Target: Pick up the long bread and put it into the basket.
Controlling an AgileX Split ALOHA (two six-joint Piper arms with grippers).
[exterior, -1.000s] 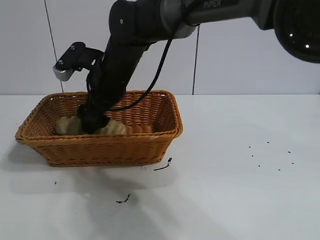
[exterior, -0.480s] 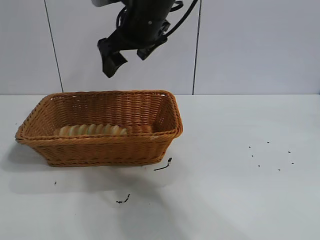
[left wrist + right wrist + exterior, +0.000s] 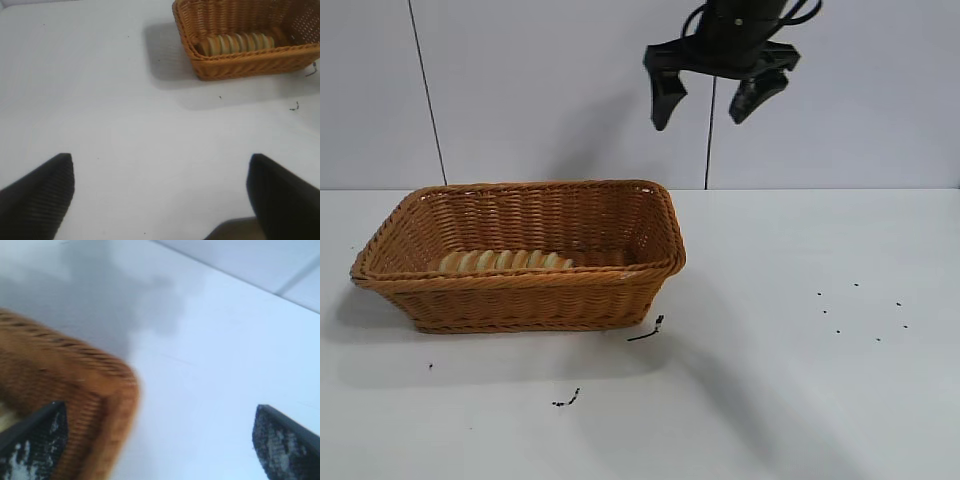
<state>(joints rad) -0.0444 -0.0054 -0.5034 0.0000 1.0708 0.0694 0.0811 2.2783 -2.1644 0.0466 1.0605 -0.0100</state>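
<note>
The long bread (image 3: 505, 261), pale tan and ridged, lies inside the orange-brown wicker basket (image 3: 520, 300) against its near wall. It also shows in the left wrist view (image 3: 240, 43), in the basket (image 3: 250, 65). My right gripper (image 3: 700, 115) hangs open and empty high above the table, above the basket's right end. In the right wrist view (image 3: 160, 407) its jaws stand wide apart over a basket corner (image 3: 105, 400). My left gripper (image 3: 160, 157) is open and empty over bare table, far from the basket; it is out of the exterior view.
The basket sits at the left of a white table (image 3: 800, 400). Dark crumbs (image 3: 647, 330) lie in front of the basket, more (image 3: 567, 399) nearer the front, and small specks (image 3: 860, 310) at the right. A pale wall stands behind.
My right gripper let go of the long bread in the basket, rose out of it and swung up and to the right. The bread stays in the basket.
</note>
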